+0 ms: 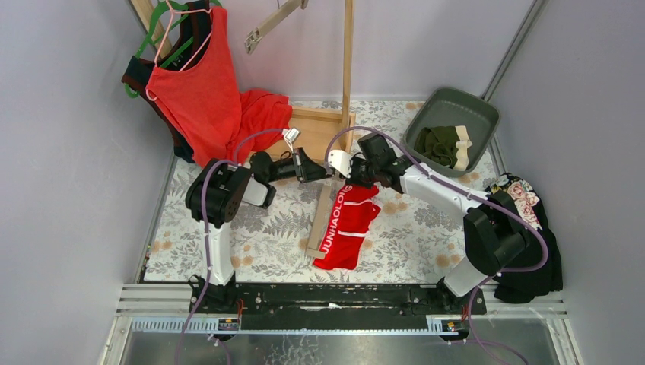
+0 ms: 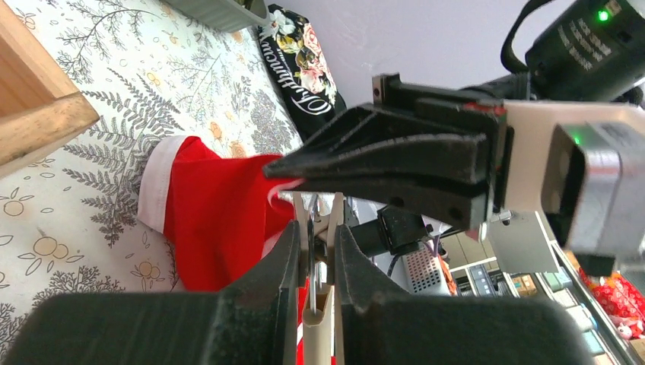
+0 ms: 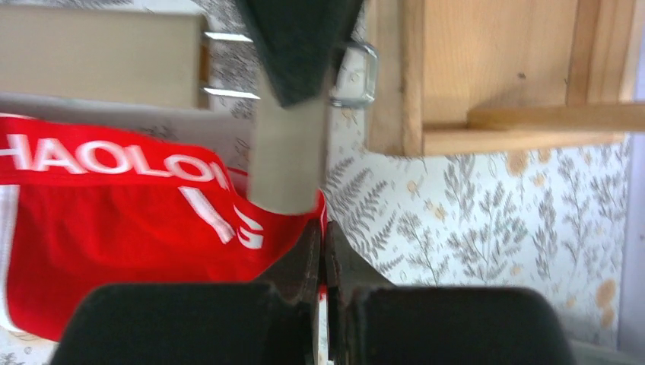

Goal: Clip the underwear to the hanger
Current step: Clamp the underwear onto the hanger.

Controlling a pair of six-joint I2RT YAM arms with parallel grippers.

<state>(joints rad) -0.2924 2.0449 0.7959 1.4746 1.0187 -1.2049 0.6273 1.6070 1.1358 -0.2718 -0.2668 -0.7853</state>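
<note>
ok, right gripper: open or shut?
Shut, on the red briefs: right wrist view shows the right gripper with jaws together, red waistband fabric pinched between them.

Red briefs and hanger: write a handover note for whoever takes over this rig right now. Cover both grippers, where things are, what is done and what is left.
Left gripper: shut on the hanger's clip.
Right gripper: shut on the waistband corner of the red briefs, holding it up against that clip.
Hanger: held up off the table at the clip end, with the red briefs beside it.
Green briefs: in the grey bin, untouched.
Done: the clip and the red waistband have been brought together.
Left: no view shows the clip biting the cloth, so check that. Then clip the rest of the red pair, then fetch and clip the green pair.
</note>
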